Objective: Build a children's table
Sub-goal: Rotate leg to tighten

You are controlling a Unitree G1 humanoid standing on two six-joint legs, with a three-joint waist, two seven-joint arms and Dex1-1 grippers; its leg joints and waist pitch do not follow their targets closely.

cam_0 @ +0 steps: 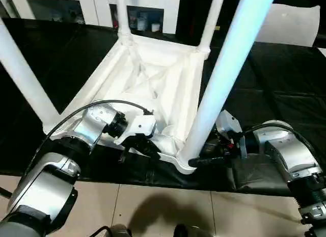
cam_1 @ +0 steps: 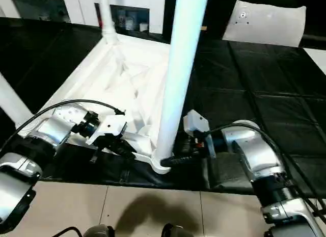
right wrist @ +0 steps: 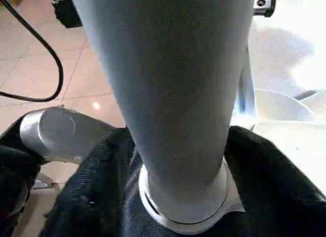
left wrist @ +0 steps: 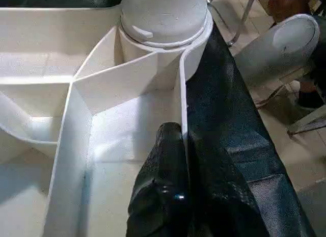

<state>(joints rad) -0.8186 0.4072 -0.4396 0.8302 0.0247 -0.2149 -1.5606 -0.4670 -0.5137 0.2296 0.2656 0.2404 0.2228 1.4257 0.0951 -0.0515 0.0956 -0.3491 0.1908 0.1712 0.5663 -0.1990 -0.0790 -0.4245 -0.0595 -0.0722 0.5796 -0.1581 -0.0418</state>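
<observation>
The white tabletop [cam_0: 153, 79] lies upside down on a black mat, ribbed underside up. All four white legs stand in its corner sockets. The near right leg [cam_0: 229, 69] rises large in front, and the near left leg [cam_0: 20, 69] crosses the left edge. My left gripper [cam_0: 140, 148] is shut on the tabletop's near rim [left wrist: 182, 120], with one black finger [left wrist: 163, 186] inside the wall. My right gripper [cam_0: 201, 160] is shut around the base of the near right leg [right wrist: 178, 120], and a black finger [right wrist: 86, 196] presses on each side just above the socket.
The black mat [cam_0: 275, 94] covers the low platform, whose front edge drops to a tiled floor [cam_0: 153, 206]. A white cabinet with glass doors [cam_0: 147, 12] stands behind. A flat white sheet with a small hole [cam_1: 267, 23] lies at the back right.
</observation>
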